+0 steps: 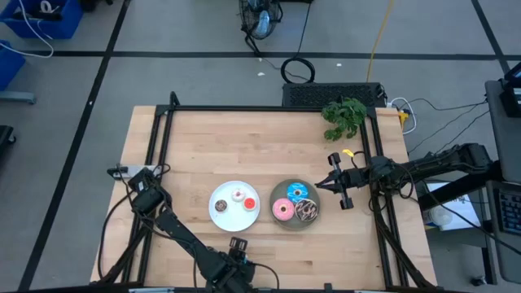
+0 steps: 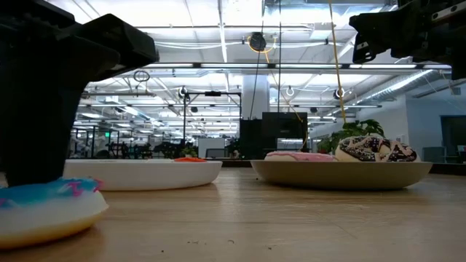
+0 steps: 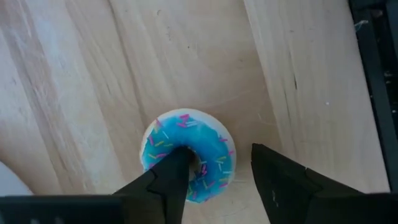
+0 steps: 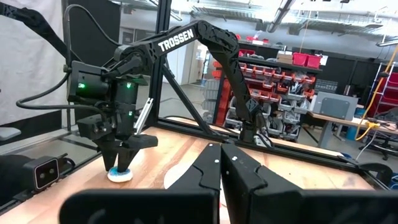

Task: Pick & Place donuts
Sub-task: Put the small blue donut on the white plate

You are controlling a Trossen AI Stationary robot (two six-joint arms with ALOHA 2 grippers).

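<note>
A tiny blue donut with sprinkles [image 3: 186, 140] lies flat on the wood near the table's near edge; it also shows in the low view [image 2: 44, 211]. My left gripper [image 3: 217, 155] is open and points down over it, with one finger in the donut's hole and the other outside the ring. A white plate [image 1: 232, 218] holds tiny brown [image 1: 221, 205], white-pink [image 1: 237, 194] and red [image 1: 249, 203] donuts. A grey plate [image 1: 295, 223] holds larger blue [image 1: 295, 191], pink [image 1: 283, 211] and brown-sprinkled [image 1: 308, 211] donuts. My right gripper [image 1: 326, 183] is shut and empty, just right of the grey plate. My left gripper comes from above, pointing down. One fingertip [image 3: 177, 168] stands in the donut's hole, against the ring's inner edge [image 3: 186, 149]. The other finger [image 3: 273, 177] stands outside the ring, with a strip of bare wood between it and the rim. The donut lies flat on the table.
A green leafy plant [image 1: 343, 116] sits at the table's far right corner. A black frame rail [image 1: 159, 155] runs along the table's left side and another along the right [image 1: 381, 203]. Bare wood lies across the table's far half [image 1: 244, 146].
</note>
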